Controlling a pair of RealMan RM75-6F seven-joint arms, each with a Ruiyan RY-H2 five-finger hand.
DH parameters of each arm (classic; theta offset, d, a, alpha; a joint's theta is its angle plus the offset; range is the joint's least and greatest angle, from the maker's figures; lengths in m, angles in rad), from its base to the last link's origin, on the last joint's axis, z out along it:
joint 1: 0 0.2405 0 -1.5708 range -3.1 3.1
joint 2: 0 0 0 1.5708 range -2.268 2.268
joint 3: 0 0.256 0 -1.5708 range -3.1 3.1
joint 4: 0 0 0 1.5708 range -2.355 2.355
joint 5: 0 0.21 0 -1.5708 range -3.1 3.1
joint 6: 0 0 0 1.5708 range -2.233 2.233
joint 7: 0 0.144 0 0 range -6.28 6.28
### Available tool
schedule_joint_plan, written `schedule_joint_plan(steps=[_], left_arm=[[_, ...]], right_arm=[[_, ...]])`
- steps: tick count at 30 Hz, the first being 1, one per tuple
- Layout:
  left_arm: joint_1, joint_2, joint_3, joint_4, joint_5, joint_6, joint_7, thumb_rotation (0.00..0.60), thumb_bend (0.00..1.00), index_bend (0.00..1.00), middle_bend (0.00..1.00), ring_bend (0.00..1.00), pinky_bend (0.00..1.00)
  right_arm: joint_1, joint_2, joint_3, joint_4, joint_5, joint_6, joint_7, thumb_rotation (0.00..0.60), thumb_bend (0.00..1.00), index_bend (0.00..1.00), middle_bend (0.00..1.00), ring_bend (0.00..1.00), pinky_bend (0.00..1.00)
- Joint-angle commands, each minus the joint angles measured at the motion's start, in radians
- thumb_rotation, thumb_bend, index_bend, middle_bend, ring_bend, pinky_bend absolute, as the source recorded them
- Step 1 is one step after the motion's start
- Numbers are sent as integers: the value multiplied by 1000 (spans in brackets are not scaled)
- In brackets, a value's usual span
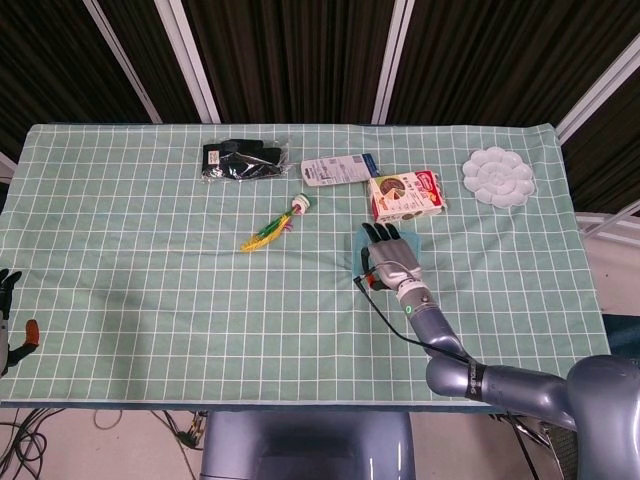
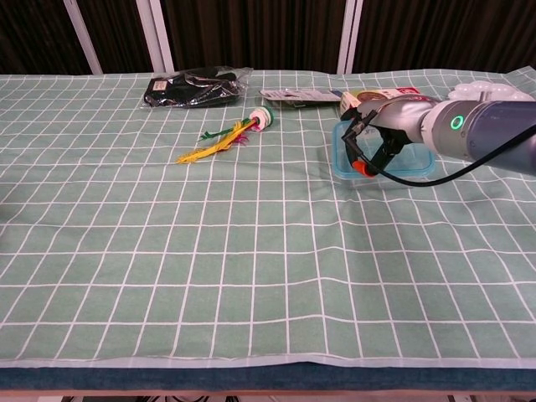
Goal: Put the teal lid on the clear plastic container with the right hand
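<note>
Head view: my right hand (image 1: 391,256) lies palm-down on the teal lid (image 1: 412,244), pressing it flat; the container is hidden beneath.

Chest view: fingers spread, grasping nothing, seating the lid onto the clear plastic container (image 2: 387,173) directly underneath.

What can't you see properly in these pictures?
- Teal lid: the right hand covers most of it in both views, so whether it has clicked shut is hidden.
- Left hand: cut off by the head view's left edge; absent from the chest view.
- Writing on the snack box: too small.
</note>
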Motion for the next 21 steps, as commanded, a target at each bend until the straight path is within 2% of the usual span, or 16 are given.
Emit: schedule_joint_plan(steps=[1,2,4,6,14,16,21], left_arm=[[0,0,0,0,1,0,0,600,525,72,4,0,0],[0,0,1,0,1,-1,0,600,525,72,4,0,0],[0,0,1,0,1,0,-1,600,525,72,4,0,0],[0,0,1,1,4,1,-1,600,525,72,4,0,0],[1,-5,3,4,11,9,2,600,525,72,3,0,0],[2,-5,1,5,13,13,1,600,525,72,3,0,0],[5,-11,-1,8,32,33,-2,600,525,72,3,0,0]], right_arm=[[-4,16,28,-17,-27,37,21,600,510,347,33,0,0],[-7,21,37,-22,-36,52,29,600,505,237,28,0,0],[-16,34,62,-38,-58,88,53,600,474,88,16,0,0],[-27,49,78,-54,-80,121,72,600,436,13,4,0,0],[-103,174,97,-202,-135,231,99,600,399,0,0,0,0],[-140,215,84,-259,-167,270,111,600,361,0,0,0,0],[-281,337,-8,-421,-305,390,158,600,335,0,0,0,0]])
